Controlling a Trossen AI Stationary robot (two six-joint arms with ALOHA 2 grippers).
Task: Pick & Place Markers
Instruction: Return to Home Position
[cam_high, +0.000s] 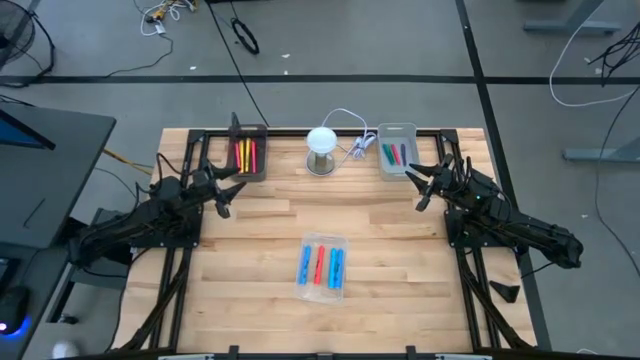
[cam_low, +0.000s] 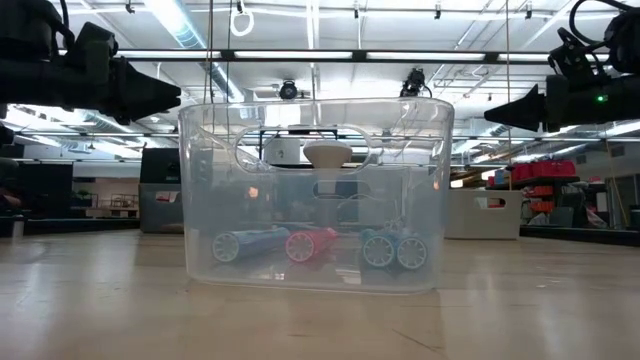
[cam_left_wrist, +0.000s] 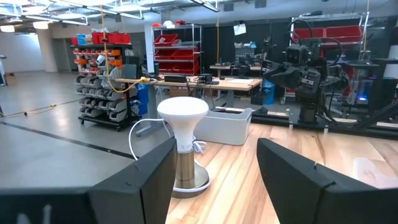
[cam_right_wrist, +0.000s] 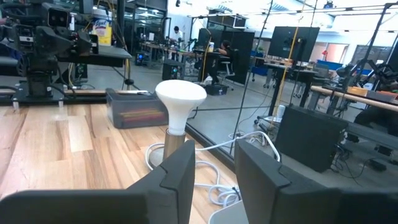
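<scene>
Holds the left hand (cam_high: 231, 195) spread, empty, at 9 o'clock over the surface (cam_high: 270, 225), by red and yellow markers (cam_high: 246, 155) in the dark tray (cam_high: 263, 150) at 11 o'clock. Shows blue and red ones in the clear tray (cam_high: 321, 241) at 6 o'clock, green and red in the grey tray (cam_high: 397, 128) at 1 o'clock, right hand (cam_high: 418, 188) parted, empty, at 3 o'clock. Seems fully sorted, none lying loose; both arms already drawn back at rest.

You have open tabletop (cam_high: 270, 225) between left pincer (cam_high: 233, 195) and right pincer (cam_high: 416, 188); the lamp (cam_high: 321, 148), dark bin (cam_high: 263, 150) and grey bin (cam_high: 397, 127) crowd the far edge, the clear bin (cam_high: 321, 240) the front centre.
</scene>
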